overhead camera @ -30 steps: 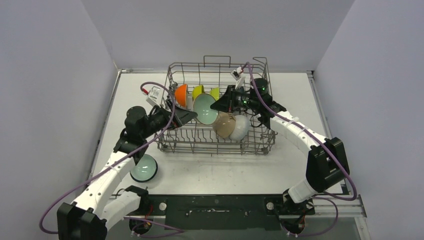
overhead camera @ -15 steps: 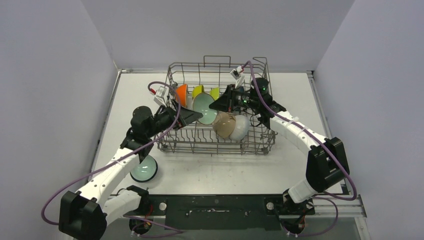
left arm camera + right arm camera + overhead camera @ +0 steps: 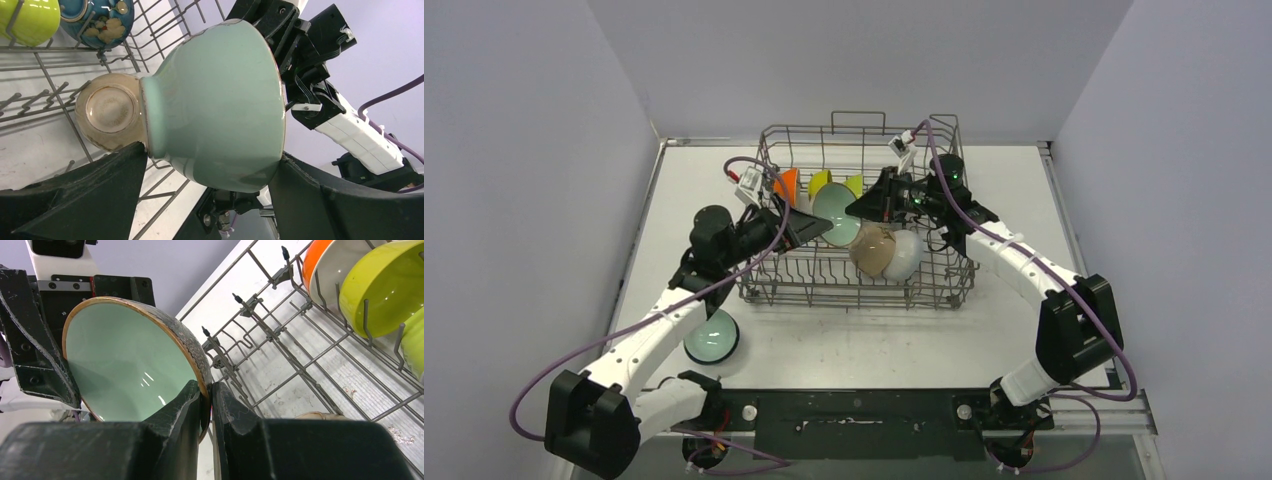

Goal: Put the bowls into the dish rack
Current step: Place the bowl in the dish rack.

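A pale green bowl [image 3: 836,215] hangs on its side over the grey wire dish rack [image 3: 864,285]. My right gripper [image 3: 206,390] is shut on that bowl's rim [image 3: 197,365], one finger inside and one outside. In the left wrist view the same bowl [image 3: 215,105] sits between my left gripper's [image 3: 210,155] wide-set fingers. One fingertip [image 3: 135,155] touches its foot and the other presses its rim. Orange [image 3: 786,186], yellow [image 3: 820,182] and lime [image 3: 853,184] bowls stand in the rack's back row. Beige [image 3: 871,250] and white [image 3: 904,255] bowls lie in front.
Another pale green bowl [image 3: 711,337] with a dark outside sits on the table near the left arm, outside the rack. A blue-patterned bowl [image 3: 97,20] stands in the rack beside a lime one [image 3: 27,20]. Upright tines [image 3: 240,325] fill the rack floor.
My left arm has reached further over the rack's left side, and its jaws have narrowed onto the pale green bowl. The right gripper has kept the bowl nearly still.
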`<action>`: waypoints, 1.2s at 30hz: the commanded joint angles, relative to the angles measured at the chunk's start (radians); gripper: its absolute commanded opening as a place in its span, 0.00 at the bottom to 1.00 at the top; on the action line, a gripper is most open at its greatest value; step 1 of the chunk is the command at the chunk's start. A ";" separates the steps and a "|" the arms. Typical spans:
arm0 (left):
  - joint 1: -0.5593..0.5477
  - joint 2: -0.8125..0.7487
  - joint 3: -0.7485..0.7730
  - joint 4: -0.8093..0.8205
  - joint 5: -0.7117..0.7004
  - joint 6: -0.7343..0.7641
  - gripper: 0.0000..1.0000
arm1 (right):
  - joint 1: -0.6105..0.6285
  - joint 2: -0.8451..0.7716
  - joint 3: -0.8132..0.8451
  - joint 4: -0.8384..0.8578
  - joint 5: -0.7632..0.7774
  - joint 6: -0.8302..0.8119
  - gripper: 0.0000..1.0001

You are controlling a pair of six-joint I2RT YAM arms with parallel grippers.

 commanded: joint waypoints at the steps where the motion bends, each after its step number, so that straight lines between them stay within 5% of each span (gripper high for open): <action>1: -0.005 0.006 0.073 0.007 -0.034 0.057 0.86 | 0.004 -0.001 0.041 0.099 -0.057 0.017 0.05; 7: -0.026 0.026 0.094 -0.016 -0.050 0.098 0.94 | 0.004 0.004 0.044 0.096 -0.059 0.017 0.05; 17: -0.036 0.037 0.136 -0.157 -0.066 0.126 0.72 | 0.003 -0.003 0.047 0.095 -0.046 0.014 0.05; 28: -0.038 -0.003 0.115 -0.214 -0.075 0.074 0.87 | 0.004 -0.011 0.046 0.085 -0.035 0.008 0.05; 36: -0.038 -0.047 0.072 -0.135 -0.115 0.046 0.65 | 0.005 -0.012 0.040 0.084 -0.031 0.007 0.05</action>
